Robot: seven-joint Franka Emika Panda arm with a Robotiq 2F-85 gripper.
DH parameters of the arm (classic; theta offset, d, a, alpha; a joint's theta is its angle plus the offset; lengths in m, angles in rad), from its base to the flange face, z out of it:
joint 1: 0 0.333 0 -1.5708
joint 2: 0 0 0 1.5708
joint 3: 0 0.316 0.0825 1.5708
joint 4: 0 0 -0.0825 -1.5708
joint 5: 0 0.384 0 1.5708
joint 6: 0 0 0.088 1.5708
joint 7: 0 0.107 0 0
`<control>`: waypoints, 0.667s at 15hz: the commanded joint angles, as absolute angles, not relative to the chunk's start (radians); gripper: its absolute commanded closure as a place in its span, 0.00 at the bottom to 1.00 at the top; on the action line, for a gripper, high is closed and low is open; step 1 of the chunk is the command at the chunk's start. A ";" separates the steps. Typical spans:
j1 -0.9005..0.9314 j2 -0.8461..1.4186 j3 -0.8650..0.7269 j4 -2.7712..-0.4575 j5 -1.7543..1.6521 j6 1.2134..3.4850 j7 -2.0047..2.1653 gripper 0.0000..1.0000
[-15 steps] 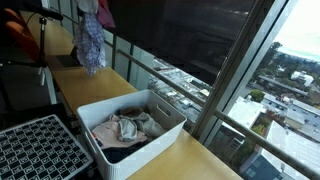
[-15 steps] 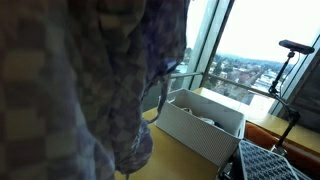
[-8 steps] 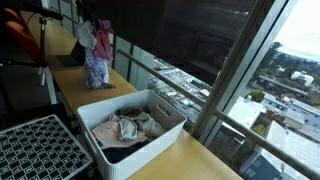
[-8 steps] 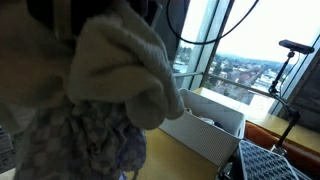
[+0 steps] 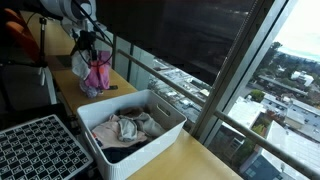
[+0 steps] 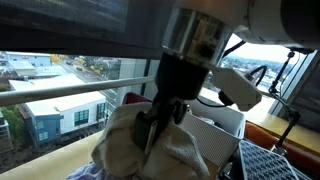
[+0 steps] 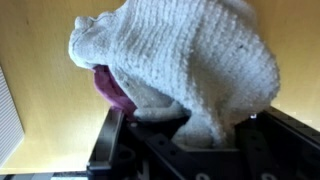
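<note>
Looking closest first, in the wrist view we see the gripper (image 7: 190,128) clenched on a pale knitted cloth (image 7: 190,60) that bulges over the jaws and fills the upper middle of the frame. A magenta cloth (image 7: 112,90) peeks out under its left edge. We cannot tell whether the jaws pinch that one too. Behind both lies the wooden tabletop (image 7: 40,40).

In an exterior view, the bundle hangs from the gripper (image 5: 90,45) in the upper left of the frame, over the tabletop and apart from the white bin (image 5: 150,148). That bin sits at lower middle with crumpled clothes (image 5: 125,127) inside. A black-and-white calibration board lies just beside it in the lower left corner. Farthest back, the window (image 5: 200,40) spans the right side.
</note>
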State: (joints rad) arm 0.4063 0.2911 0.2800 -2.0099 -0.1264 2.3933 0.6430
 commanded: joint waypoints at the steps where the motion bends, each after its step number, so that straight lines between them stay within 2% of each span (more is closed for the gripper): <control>1: 0.406 0.230 0.254 -2.105 -0.111 2.466 0.643 1.00; 4: 0.404 0.220 0.234 -2.088 -0.134 2.459 0.646 1.00; 5: 0.400 0.214 0.229 -2.082 -0.134 2.452 0.649 0.75; 6: 0.397 0.205 0.225 -2.083 -0.135 2.448 0.645 0.74; 10: 0.382 0.153 0.221 -2.113 -0.130 2.448 0.651 0.45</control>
